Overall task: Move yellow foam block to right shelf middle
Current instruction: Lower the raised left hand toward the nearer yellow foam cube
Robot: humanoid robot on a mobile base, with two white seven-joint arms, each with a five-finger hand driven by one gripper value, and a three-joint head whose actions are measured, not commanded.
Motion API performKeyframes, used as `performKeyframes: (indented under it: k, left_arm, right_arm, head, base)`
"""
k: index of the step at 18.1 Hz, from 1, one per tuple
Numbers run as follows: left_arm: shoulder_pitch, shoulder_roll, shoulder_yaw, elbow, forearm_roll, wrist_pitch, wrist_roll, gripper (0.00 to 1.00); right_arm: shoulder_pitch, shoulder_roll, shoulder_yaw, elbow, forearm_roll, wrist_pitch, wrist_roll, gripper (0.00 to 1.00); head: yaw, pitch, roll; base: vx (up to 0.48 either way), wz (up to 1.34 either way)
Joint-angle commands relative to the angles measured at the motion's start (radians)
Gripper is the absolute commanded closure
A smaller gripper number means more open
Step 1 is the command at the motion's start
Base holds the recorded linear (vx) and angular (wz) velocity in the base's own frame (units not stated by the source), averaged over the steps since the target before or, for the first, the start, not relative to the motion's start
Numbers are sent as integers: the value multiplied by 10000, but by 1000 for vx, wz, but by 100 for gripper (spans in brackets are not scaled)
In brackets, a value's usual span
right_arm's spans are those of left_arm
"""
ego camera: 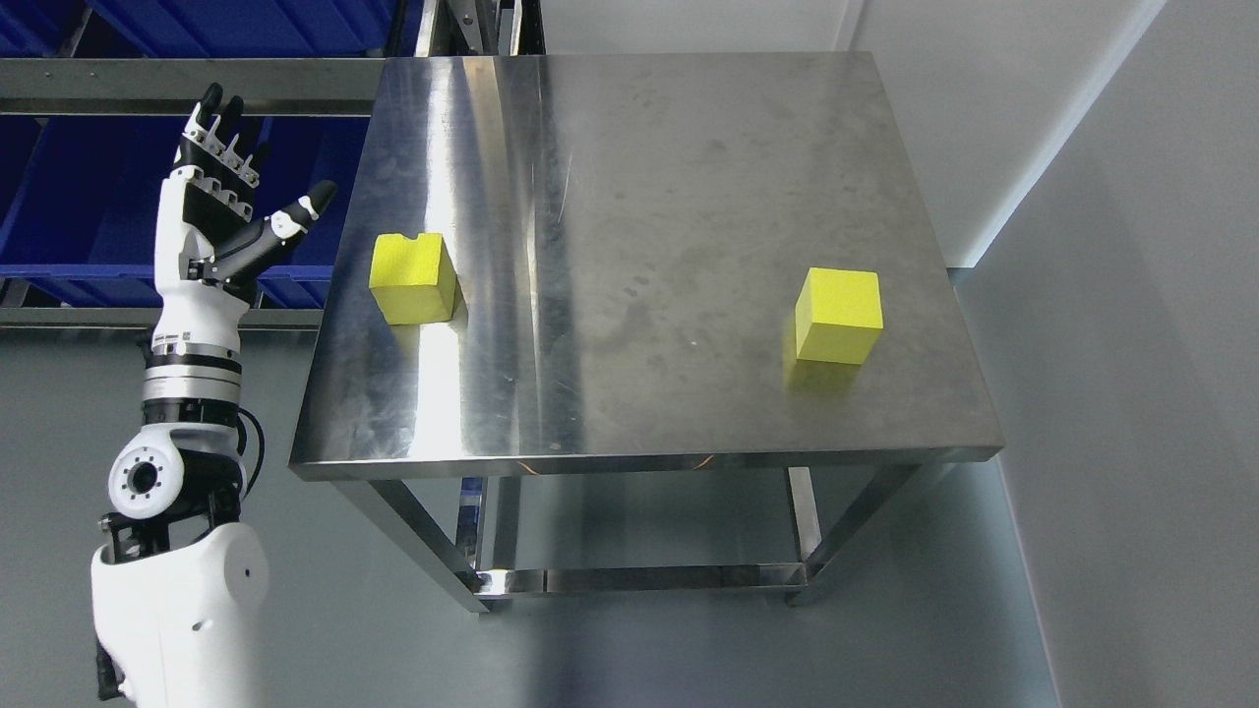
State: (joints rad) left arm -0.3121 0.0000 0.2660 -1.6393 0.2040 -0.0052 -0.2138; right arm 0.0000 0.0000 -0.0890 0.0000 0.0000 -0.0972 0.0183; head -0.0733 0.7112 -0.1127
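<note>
Two yellow foam blocks rest on the steel table (629,197). One block (414,278), with a notch in its top edge, sits near the table's left edge. The other block (838,315) is a plain cube toward the right side. My left hand (236,187) is raised upright to the left of the table, fingers spread and holding nothing. It stands beside the notched block, a short gap away, off the table's edge. The right arm does not show.
A shelf rack with blue bins (89,197) stands behind my left hand at the upper left. A pale wall (1131,295) runs along the right. Grey floor lies beneath and around the table legs (639,580).
</note>
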Motion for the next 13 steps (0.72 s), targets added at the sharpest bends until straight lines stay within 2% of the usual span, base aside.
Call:
performKeyframes:
  k: [1, 5, 10, 13]
  left_arm:
    - [-24, 199, 69, -266, 0, 5, -9, 0]
    - [22, 918, 55, -266, 0, -40, -146, 0]
    - [955, 2283, 178, -281, 0, -775, -2168, 0]
    - [1294, 3355, 163, -144, -16, -792, -2555, 0]
  right_arm:
    - [-15, -175, 0, -174, 0, 6, 1, 0]
    - [-15, -175, 0, -174, 0, 6, 1, 0]
    - [-31, -175, 0, -174, 0, 6, 1, 0]
    - [-31, -175, 0, -174, 0, 6, 1, 0]
  head:
    - [0, 0, 0]
    - [0, 0, 0]
    - [0, 0, 0]
    - [0, 0, 0]
  base:
    - [0, 0]
    - [0, 0]
    - [0, 0]
    - [0, 0]
